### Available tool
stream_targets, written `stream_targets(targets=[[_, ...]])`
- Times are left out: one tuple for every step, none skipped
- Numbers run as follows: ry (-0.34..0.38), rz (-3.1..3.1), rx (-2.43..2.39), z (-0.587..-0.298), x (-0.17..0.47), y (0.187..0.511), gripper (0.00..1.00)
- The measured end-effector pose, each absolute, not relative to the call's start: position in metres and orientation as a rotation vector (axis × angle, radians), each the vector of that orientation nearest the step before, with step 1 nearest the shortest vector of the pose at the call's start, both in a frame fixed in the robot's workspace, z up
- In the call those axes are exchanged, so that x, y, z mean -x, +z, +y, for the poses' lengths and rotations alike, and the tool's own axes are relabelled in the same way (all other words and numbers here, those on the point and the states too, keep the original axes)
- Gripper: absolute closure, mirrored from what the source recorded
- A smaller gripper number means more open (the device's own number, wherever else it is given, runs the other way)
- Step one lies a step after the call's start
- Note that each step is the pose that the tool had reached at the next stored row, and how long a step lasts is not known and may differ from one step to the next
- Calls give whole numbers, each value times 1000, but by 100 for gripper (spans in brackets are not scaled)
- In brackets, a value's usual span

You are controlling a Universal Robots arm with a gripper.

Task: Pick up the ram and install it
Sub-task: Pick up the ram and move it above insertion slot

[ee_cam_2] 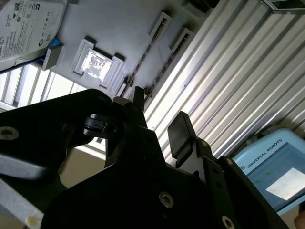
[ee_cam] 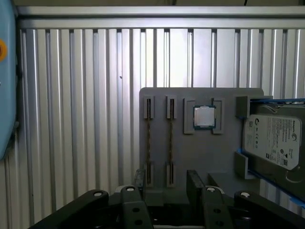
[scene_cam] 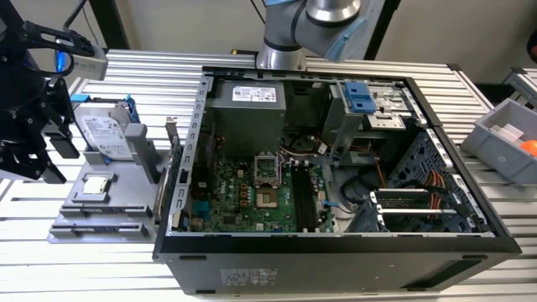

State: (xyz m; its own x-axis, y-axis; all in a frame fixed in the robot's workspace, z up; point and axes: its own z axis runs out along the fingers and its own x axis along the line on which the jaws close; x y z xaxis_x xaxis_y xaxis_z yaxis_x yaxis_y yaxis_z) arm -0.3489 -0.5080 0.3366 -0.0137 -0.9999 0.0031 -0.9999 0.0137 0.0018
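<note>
In the first wrist view two ram sticks point(ee_cam: 148, 143) point(ee_cam: 170, 143) stand on edge in the slots of a grey holder point(ee_cam: 200, 152). They appear as thin brownish lines. My gripper point(ee_cam: 167, 180) is open above the holder, with its black fingers point(ee_cam: 195, 181) apart over the end of the ram slots and nothing between them. In the second wrist view the gripper point(ee_cam_2: 157, 114) hangs over the same slotted end of the holder point(ee_cam_2: 119, 28). In the exterior view the gripper point(scene_cam: 50, 157) is at the far left, over the holder point(scene_cam: 100, 217) and well away from the open computer case point(scene_cam: 336, 157).
The holder also carries a square silver processor point(ee_cam: 204, 117) and a hard drive point(ee_cam: 274, 140) in a blue frame. Inside the case, black memory slots point(scene_cam: 302, 195) run beside the processor socket point(scene_cam: 266, 167). A grey bin point(scene_cam: 503, 141) stands at the exterior view's right. A light blue tablet point(ee_cam_2: 271, 167) lies nearby.
</note>
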Motion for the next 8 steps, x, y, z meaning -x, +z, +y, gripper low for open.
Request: stream_targets(targets=[[1, -2234, -2204, -508, 349, 336, 0], [1, -2234, -2204, -508, 349, 336, 0], [1, -2234, -2204, -508, 349, 335, 0], [1, -2234, -2204, -508, 349, 335, 0], [1, -2234, -2204, -508, 349, 334, 0], [1, -2234, -2204, -508, 349, 334, 0], [1, -2234, -2204, -508, 349, 333, 0], [1, -2234, -2204, -508, 349, 333, 0]])
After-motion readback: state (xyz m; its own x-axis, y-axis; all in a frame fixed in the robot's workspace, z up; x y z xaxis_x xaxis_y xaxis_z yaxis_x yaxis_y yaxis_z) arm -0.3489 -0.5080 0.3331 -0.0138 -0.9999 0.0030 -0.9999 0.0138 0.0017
